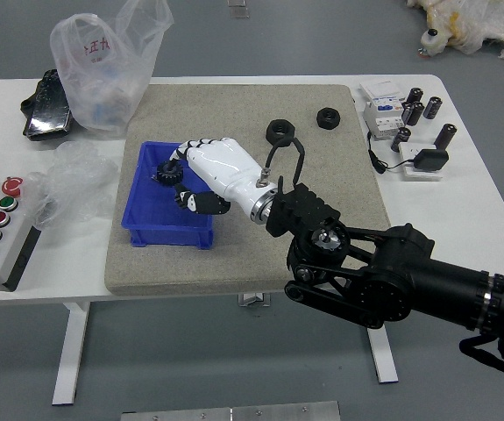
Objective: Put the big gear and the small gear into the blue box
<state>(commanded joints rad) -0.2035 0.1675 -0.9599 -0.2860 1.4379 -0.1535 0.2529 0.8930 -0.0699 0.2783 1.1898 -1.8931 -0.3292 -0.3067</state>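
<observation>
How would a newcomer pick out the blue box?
On the white table lies a grey mat. The open-topped box sits on its left part, under the right hand. Its solid blue walls differ from the see-through plastic farther left.
</observation>
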